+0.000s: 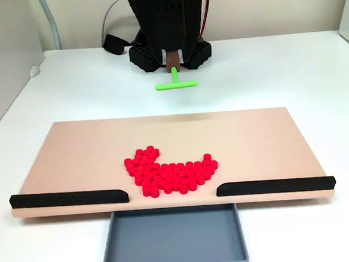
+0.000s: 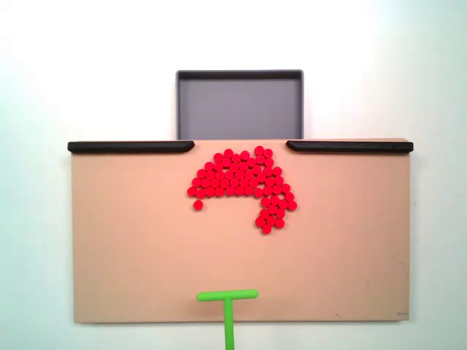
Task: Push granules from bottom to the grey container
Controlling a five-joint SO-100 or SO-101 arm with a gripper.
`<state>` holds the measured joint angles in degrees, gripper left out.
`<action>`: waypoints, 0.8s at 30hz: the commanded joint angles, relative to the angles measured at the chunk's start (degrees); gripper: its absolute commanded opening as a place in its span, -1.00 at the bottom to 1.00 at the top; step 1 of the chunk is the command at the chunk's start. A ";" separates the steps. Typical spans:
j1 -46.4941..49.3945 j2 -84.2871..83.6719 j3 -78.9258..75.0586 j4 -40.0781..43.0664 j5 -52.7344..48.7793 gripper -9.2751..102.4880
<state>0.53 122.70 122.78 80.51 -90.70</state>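
Grey container (image 1: 173, 239) nearest; granules (image 1: 170, 172) beyond, well apart from hand (image 1: 174, 62).

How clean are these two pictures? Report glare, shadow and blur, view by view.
In a fixed view from the front, light is soft and even; the green stick casts a faint shadow on the far edge of the tan board, and the granules look slightly soft. In a fixed view from above, the table is overexposed to near white, while the granules and grey container stay crisp.
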 commanded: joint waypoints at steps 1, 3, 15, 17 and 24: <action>1.41 -2.37 -0.35 -0.44 2.20 -0.84; 1.23 -2.37 -0.35 -0.44 2.72 -0.84; 1.23 -2.46 -0.35 -0.53 3.16 -0.84; 1.23 -2.46 -0.35 -0.53 3.16 -0.84; 1.05 -1.67 -0.35 -0.53 2.64 -0.84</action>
<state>1.49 119.79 122.78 80.51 -87.98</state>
